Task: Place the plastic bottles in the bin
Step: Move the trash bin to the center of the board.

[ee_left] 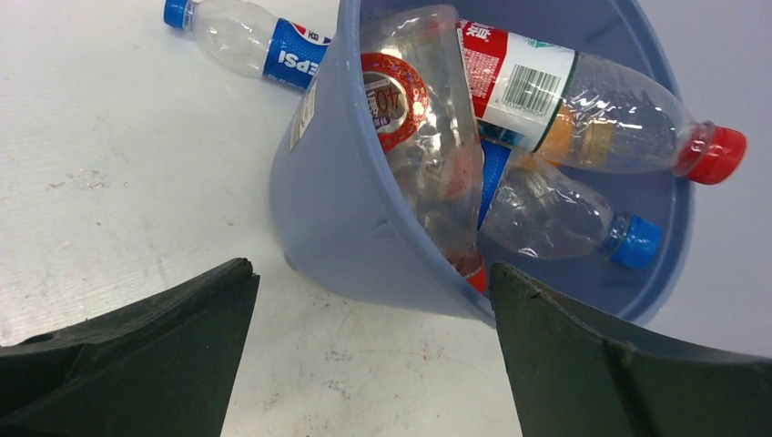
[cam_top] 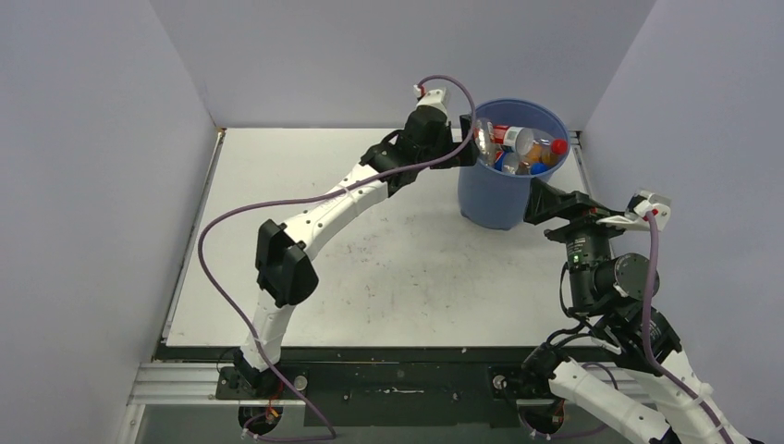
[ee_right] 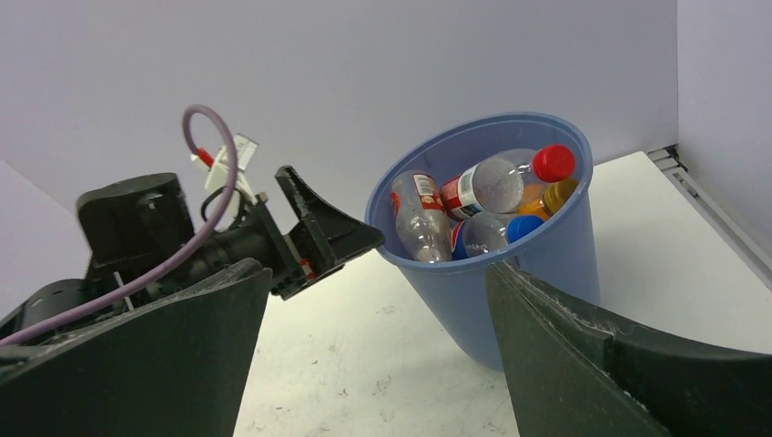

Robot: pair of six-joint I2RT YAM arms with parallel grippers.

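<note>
Ahead of left gripper (ee_left: pixel 369 273), bin (ee_left: pixel 319 209) wall close, blocking straight travel, bottles (ee_left: pixel 546 100) piled inside near the rim, bare table (ee_left: pixel 118 200) free ahead-left, stray bottle (ee_left: pixel 250 41) lying beyond, ahead of right gripper (ee_right: pixel 378 273), bin ahead-right, left gripper ahead-left at the rim, open table between them

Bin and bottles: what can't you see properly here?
- Whatever lies lower in the bin: in every view, the top bottles and the bin's wall hide it, so no full count.
- Pepsi bottle on the table: in the left wrist view, the bin's rim hides its base end.
</note>
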